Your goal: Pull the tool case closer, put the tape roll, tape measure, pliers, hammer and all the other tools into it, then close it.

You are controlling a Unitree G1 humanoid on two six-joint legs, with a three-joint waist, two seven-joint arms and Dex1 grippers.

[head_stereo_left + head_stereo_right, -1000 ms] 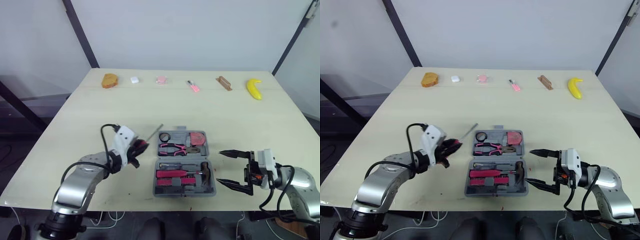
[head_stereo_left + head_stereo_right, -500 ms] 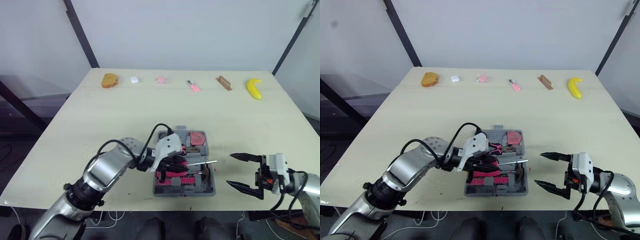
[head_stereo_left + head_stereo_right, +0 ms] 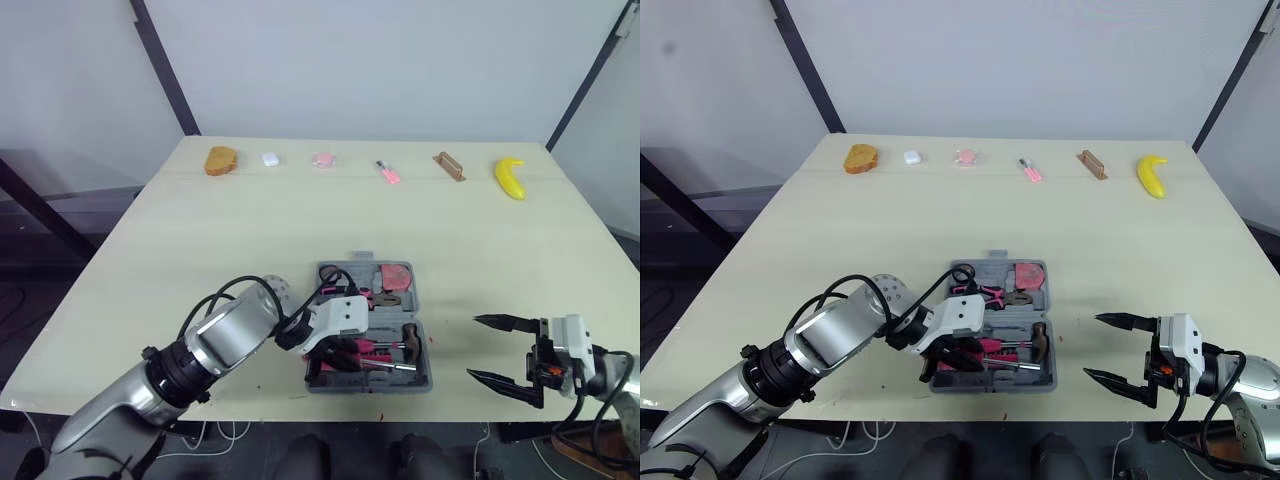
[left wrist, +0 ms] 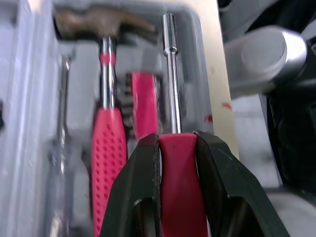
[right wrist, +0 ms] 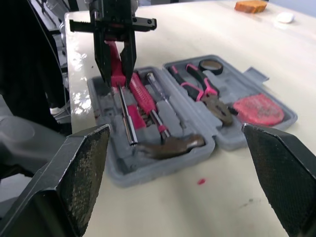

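**L wrist view:** your left gripper [image 4: 177, 140] is clamped on the red handle of a screwdriver [image 4: 171, 84]. The shaft points along the outermost slot of the tool case [image 4: 29, 123], next to the tray edge. The hammer [image 4: 105, 148] lies bedded one slot in, w/ another red piece between them. I can't tell whether the shaft is touching the tray or just above it.

**R wrist view:** your right gripper [image 5: 176, 128] is spread wide w/ nothing in it, facing the open case from the side and apart from it. The pliers [image 5: 203, 91], tape roll [image 5: 210, 64] and tape measure [image 5: 257, 109] sit in the other half. The screwdriver slants down into the hammer's half, tip close to the hammer head.

**Head views:** the case lies open near the front edge of the tabletop [image 3: 250, 230], between your two arms. The left arm reaches across the nearer half. A banana [image 3: 510, 178] and a few small bits line the far edge, well apart from the case. I see no loose tools beside the case.

**Step:** prob. the last tool going in, so the task looks nearly done.

**Next:**
- Line the shaft up w/ its slot.
- Press the handle down until it seats, then let go and lift clear w/o dragging the hammer.
- After that, fold one half over and shut the case. The free right gripper is well placed to help.
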